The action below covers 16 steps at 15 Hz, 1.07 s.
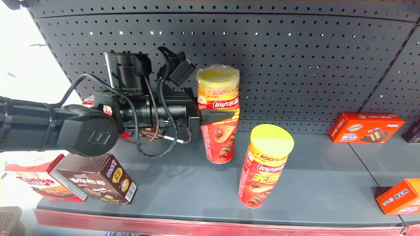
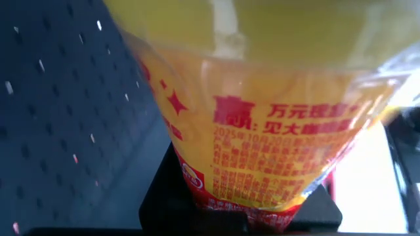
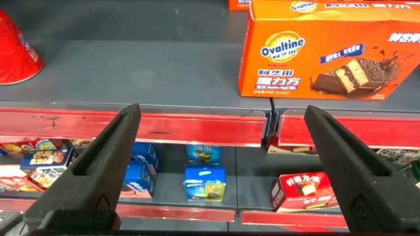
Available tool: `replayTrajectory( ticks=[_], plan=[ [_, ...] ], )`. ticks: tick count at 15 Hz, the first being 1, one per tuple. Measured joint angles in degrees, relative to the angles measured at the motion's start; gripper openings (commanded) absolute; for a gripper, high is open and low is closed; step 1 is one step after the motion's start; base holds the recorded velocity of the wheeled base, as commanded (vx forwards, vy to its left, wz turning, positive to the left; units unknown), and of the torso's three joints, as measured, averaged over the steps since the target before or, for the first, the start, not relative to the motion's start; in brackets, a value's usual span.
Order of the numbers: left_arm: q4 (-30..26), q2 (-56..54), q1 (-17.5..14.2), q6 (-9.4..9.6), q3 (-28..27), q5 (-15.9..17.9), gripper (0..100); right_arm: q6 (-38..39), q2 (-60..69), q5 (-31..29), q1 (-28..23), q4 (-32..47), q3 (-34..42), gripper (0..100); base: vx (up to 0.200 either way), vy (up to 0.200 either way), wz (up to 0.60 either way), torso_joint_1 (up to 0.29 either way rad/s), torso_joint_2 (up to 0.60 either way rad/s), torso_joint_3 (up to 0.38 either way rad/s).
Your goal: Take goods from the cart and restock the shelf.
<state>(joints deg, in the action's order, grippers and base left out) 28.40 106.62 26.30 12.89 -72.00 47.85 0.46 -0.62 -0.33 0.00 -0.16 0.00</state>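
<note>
The grey shelf board (image 1: 183,183) has a dark perforated back wall (image 1: 295,65) and a red front strip (image 3: 197,124). The left gripper (image 1: 219,114) is clamped on a chip can (image 1: 218,88) that stands upright near the back wall, and the can hides its far finger. A second can (image 1: 265,164) stands nearer the front. The right gripper (image 3: 222,115) has its fingers wide apart before the strip. An orange box (image 1: 398,196) is cut off at the edge.

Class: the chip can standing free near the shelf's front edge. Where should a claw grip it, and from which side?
Probably grip the front chip can around its mid-body, coming level from the open front of the shelf. It stands upright, tall and round; the pegboard closes the back, and the left claw holds the rear chip can behind it.
</note>
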Motion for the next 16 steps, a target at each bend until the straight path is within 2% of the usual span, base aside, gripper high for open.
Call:
replayTrajectory(
  ticks=[2,9,14,16],
  plan=[
    [0.0,3.6,0.5,-0.09,-5.4,0.0,0,0.0,0.0,0.0,0.0,0.0,0.0,100,0.0,0.0,0.0,0.0,0.0,0.0],
    [0.7,12.7,0.8,0.71,-14.0,0.0,0,0.0,0.0,0.0,0.0,0.0,0.0,100,0.0,0.0,0.0,0.0,0.0,0.0],
    [0.7,17.2,0.8,2.13,-17.5,0.0,0,0.0,0.0,0.0,0.0,0.0,0.0,100,0.0,0.0,0.0,0.0,0.0,0.0],
    [0.2,18.0,0.6,3.56,-17.8,0.0,0,0.0,0.0,0.0,0.0,0.0,0.0,100,0.0,0.0,0.0,0.0,0.0,0.0]
  ],
)
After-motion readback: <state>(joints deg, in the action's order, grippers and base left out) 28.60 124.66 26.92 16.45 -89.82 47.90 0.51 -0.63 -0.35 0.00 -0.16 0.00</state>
